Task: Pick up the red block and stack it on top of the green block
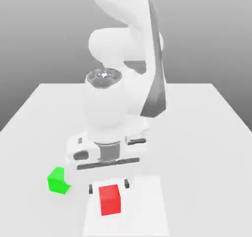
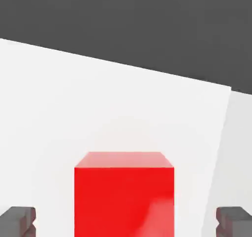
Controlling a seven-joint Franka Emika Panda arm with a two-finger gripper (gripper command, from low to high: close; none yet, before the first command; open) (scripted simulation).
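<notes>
1. My fingers are spread as wide as they go and hold nothing; in the hand view one dark tip stands on each side of the red block, with free space between each tip and the cube
2. The red block lies straight under my gripper, centred between the two tips, so I judge that the way to it is only down, with no shift to the side
3. The cube has no long axis; its flat side faces look turned toward my tips, which should suit a square grip
4. In the exterior view the red block rests on the table, near its front edge
5. The green block stands on the table toward the exterior view's left of the red one, near it but apart; nothing is on top of it yet
</notes>
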